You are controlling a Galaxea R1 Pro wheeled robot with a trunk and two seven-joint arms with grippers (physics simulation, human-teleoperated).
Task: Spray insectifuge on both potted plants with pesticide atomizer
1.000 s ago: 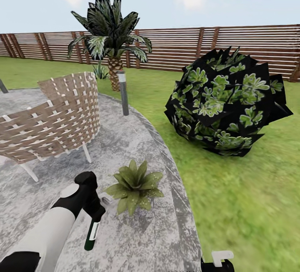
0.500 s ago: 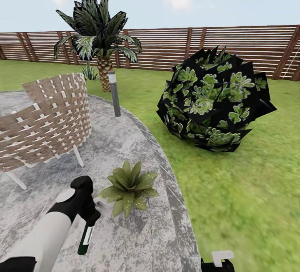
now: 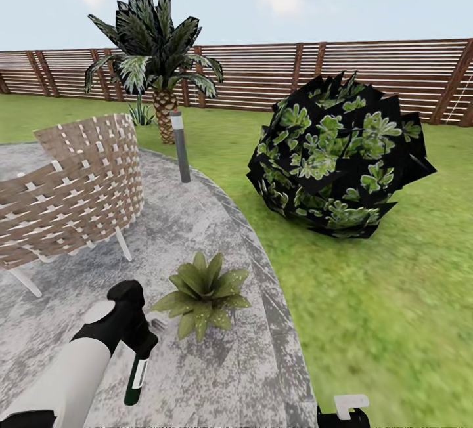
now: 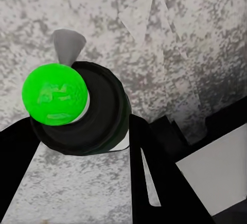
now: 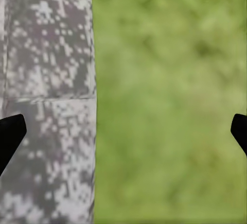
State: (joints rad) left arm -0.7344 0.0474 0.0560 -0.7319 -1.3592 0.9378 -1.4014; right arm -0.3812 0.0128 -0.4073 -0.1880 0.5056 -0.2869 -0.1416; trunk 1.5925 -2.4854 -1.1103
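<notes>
Left tool [image 3: 139, 348] clamped on the pesticide atomizer [image 3: 136, 377], which hangs base-down over the stone patio [image 3: 217, 375]. One potted plant [image 3: 202, 293] sits just beside this tool. Right tool [image 5: 123, 131]: fingertips spread wide, apparently holding nothing.

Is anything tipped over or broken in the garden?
Nothing looks broken or tipped. The potted plant sits upright on the stone patio, and the woven chair stands on its legs. The left gripper holds the pesticide atomizer hanging downward, which is just how it is being carried.
</notes>
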